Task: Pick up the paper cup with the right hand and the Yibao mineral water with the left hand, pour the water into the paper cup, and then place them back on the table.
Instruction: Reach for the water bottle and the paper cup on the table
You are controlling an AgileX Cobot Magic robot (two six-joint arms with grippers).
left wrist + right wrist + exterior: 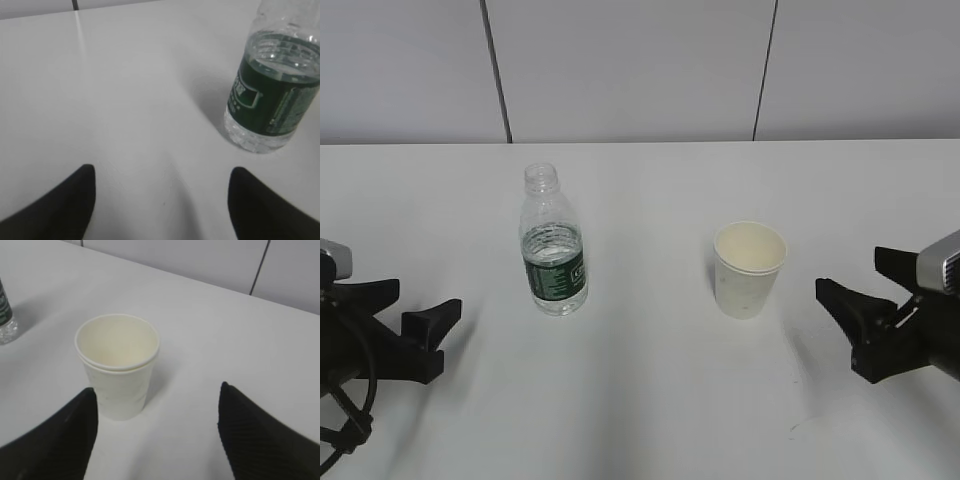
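White table (650,400) held the Yibao mineral water (554,243) at 9 o'clock of the paper cup (749,268), each upright before its own hand, left hand (415,320) and right hand (865,290) both spread-fingered for pickup.

An uncapped bottle (554,245) and a paper cup (749,268) stand upright, well apart, mid-tabletop (650,400). Open tools wait near the left (405,310) and right (865,285) edges.

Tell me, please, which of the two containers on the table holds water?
The Yibao mineral water bottle, green-labelled and partly filled; the paper cup beside it looks empty.
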